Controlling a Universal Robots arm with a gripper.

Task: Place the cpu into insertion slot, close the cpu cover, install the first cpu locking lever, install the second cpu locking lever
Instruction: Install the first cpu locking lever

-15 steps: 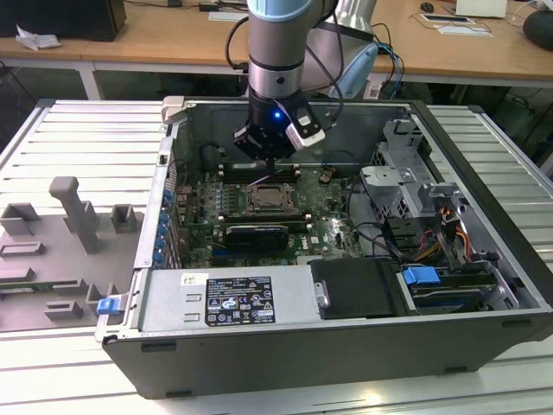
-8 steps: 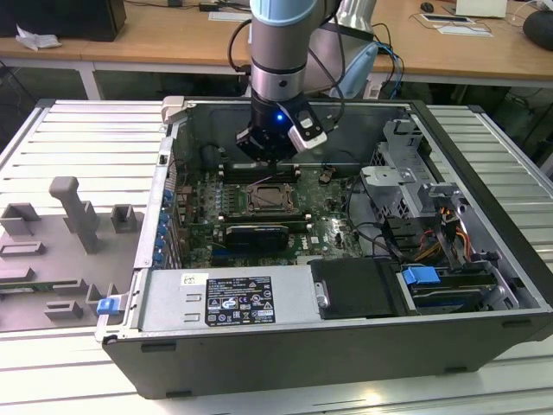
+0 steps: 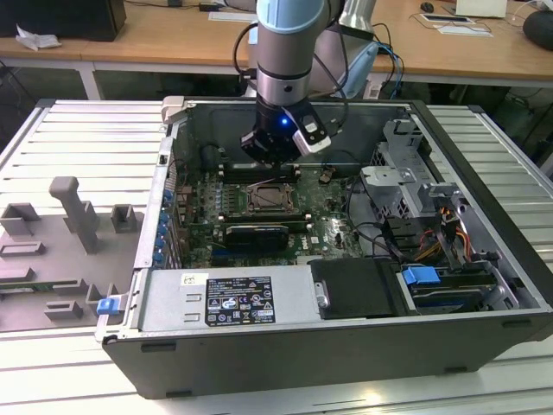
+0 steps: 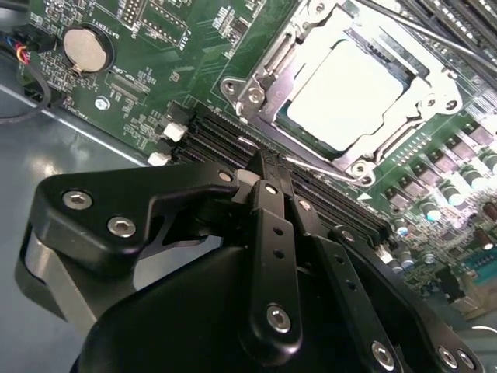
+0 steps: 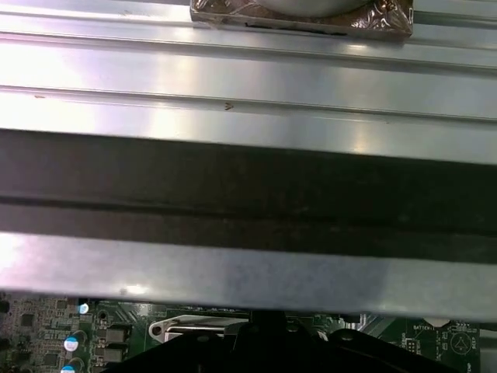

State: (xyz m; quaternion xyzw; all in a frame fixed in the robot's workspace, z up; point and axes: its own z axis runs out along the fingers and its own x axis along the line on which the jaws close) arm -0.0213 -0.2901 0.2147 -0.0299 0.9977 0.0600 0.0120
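The cpu [image 4: 349,85] lies flat in the insertion slot [image 4: 242,95], its pale metal top showing through the window of the cpu cover [image 4: 289,56], which is folded down over it. A thin silvery locking lever [image 4: 330,169] runs along the socket edge nearest my fingers. My gripper [image 4: 266,165] is shut, its black fingertips pressed together right at that lever's end, with nothing seen between them. In the exterior view the gripper [image 3: 275,160] hangs just behind the socket [image 3: 275,199] inside the open computer case.
Black memory slots [image 4: 225,144] lie beneath my fingers, beside the socket. A coin battery [image 4: 84,48] sits on the green board. A black card [image 3: 255,233], the power supply [image 3: 225,298] and the drive cage [image 3: 415,190] surround the socket. Grey fixtures [image 3: 73,216] stand on the exterior view's left.
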